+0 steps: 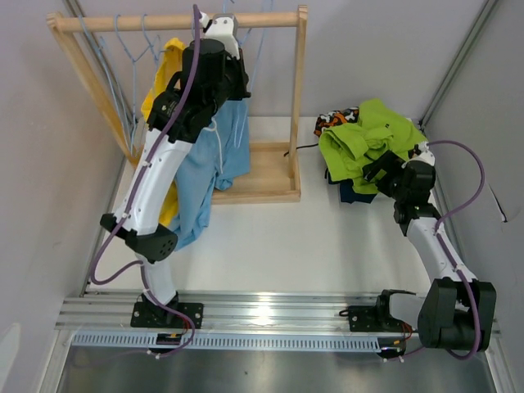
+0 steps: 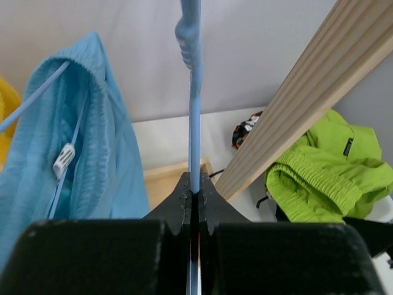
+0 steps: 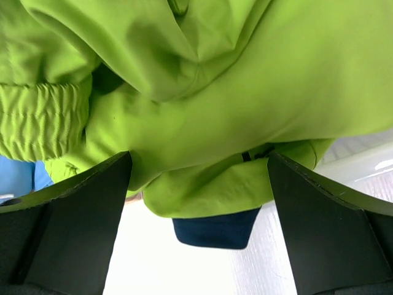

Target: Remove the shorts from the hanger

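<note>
On the wooden rack [image 1: 296, 106], light blue shorts [image 1: 214, 155] and yellow shorts [image 1: 164, 82] hang on blue hangers. My left gripper [image 1: 223, 33] is up at the rail, shut on a blue hanger [image 2: 194, 110]. The light blue shorts [image 2: 67, 153] hang left of it in the left wrist view. Lime green shorts [image 1: 368, 139] lie in a pile on the table at the right, over the black patterned pair [image 1: 334, 119] and the navy pair [image 3: 218, 228]. My right gripper [image 1: 378, 168] is open, just in front of the lime green shorts [image 3: 202, 104], holding nothing.
The rack's wooden base [image 1: 262, 176] sits on the white table between the two arms. Several empty blue hangers [image 1: 131, 57] hang at the rack's left end. Grey walls close in on both sides. A metal rail [image 1: 270, 311] runs along the near edge.
</note>
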Motion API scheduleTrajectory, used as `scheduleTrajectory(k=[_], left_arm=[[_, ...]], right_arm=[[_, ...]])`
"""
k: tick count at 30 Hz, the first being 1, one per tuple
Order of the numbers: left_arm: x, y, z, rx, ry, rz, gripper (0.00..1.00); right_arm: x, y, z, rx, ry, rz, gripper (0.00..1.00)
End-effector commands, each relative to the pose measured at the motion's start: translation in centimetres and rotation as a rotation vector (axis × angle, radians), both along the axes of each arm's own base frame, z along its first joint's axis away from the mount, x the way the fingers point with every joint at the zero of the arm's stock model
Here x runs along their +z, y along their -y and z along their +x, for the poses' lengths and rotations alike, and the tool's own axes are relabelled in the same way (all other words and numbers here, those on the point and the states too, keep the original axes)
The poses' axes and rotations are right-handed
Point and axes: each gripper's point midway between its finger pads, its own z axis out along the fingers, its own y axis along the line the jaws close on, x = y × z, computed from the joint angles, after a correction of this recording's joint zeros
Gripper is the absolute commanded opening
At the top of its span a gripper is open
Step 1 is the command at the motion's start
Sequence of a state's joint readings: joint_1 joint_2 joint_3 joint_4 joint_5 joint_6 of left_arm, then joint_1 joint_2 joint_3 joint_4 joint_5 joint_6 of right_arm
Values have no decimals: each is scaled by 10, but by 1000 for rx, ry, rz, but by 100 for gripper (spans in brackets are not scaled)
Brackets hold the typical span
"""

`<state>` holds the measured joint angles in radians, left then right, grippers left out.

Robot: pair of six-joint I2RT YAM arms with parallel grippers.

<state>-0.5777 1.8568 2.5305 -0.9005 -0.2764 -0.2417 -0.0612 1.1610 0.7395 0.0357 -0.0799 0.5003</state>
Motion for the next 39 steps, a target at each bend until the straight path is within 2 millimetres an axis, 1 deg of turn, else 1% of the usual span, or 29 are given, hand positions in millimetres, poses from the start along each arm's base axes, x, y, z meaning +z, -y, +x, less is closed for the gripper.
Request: scheduleTrajectory(k=[1,3,4,5,6,7,9,10,12,13,15,16,17,19,20,21,23,24,25,27,28,30,31,32,33,34,35,36,39], left_arm=[[22,18,20,-35,106,-48,0],[24,24,29,-52,123,-68,0],[14,27,40,-46,110,-71,0],[17,28,46,-48,128,-88,0],[15,34,49,-73,124,-101,0],[8,32,60,-63,110,-121,0],[8,31,70,-73,118,-147,0],[1,34,75,-73,100,-161,0],[-4,35,76,-73,85,-161,0],[-13,36,76,-75,61,-153,0],[-16,40,69,-81,51,-137,0],[-24,39,67,-72,32,-108,0],[-27,40,64,-73,24,-94,0],[-21,42,48,-86,32,-72,0],[-28,43,44,-89,16,-57,2],[-12,43,29,-105,42,-67,4],[-1,41,13,-114,55,-61,12],[8,39,-3,-130,66,-63,21],[12,37,-12,-138,66,-63,26],[11,37,-30,-165,56,-58,36],[21,29,-45,-175,66,-62,41],[33,21,-61,-183,82,-71,49],[46,9,-76,-183,105,-78,57],[53,3,-82,-179,122,-79,63],[60,-8,-87,-149,142,-76,72],[65,-17,-91,-127,164,-60,75],[78,-31,-99,-99,200,-62,80],[82,-41,-101,-72,221,-35,87],[89,-71,-99,28,246,11,92]], right_arm=[[20,-7,1,29,76,16,99],[19,-9,0,37,79,22,99],[19,-10,-1,43,82,24,99],[19,-12,-2,53,82,28,99],[20,-13,-3,57,90,29,99],[17,-15,-4,64,85,33,99],[15,-15,-6,69,86,32,100],[11,-16,-8,72,77,32,100],[12,-17,-9,75,80,31,99],[9,-17,-9,76,77,30,99],[9,-18,-9,80,81,34,99],[8,-19,-8,83,78,38,99],[8,-21,-8,90,79,37,99],[7,-23,-7,92,79,40,99],[7,-24,-7,93,77,42,99],[6,-25,-8,95,76,43,99],[8,-27,-9,95,80,44,100],[9,-29,-10,96,81,43,99],[10,-28,-10,88,82,39,99],[15,-27,-13,76,87,35,99],[17,-27,-14,67,91,32,99],[23,-26,-17,61,105,30,99],[26,-25,-17,59,111,31,100],[27,-31,-19,76,109,32,99],[32,-37,-22,91,121,33,99],[34,-40,-24,100,124,34,99],[35,-42,-25,105,124,34,99],[39,-43,-27,104,136,32,100],[42,-49,-31,118,138,32,99]])
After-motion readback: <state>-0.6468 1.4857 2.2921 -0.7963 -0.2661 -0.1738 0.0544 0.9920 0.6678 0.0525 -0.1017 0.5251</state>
